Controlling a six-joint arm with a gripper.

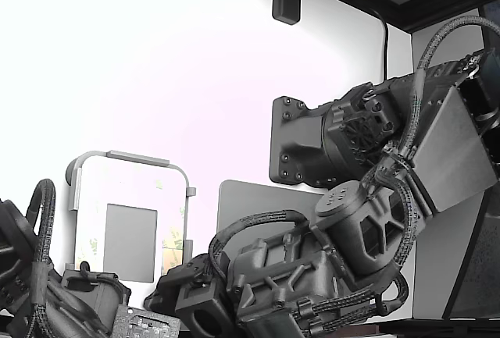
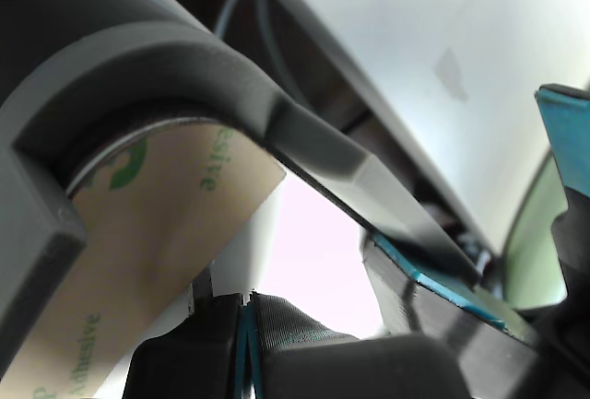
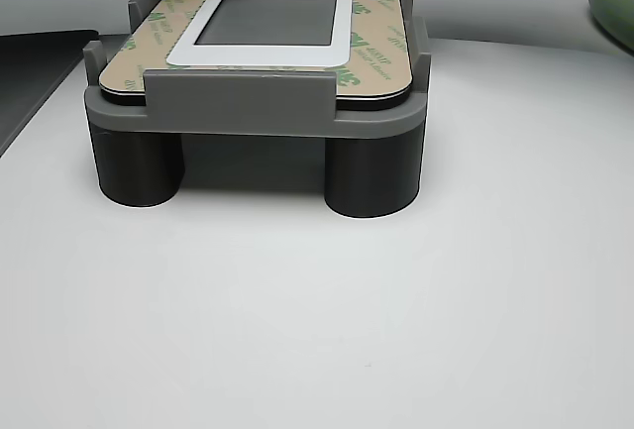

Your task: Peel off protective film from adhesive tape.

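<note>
While the exterior view mostly gives you dark arm housings and braided cables, with the grey fixture point(image 1: 129, 168) off at that view's left and the gripper point(image 1: 205, 316) low in the middle, the other view is the clear one: the fixture stands on two round legs on the white surface point(image 3: 317, 330), holding a panel covered in tan protective film point(image 3: 381, 53) with green print around a small grey square point(image 3: 275, 19). The wrist view only gets a close curl of that film point(image 2: 157, 233) under a grey edge. Can't tell how the jaws are set.
</note>
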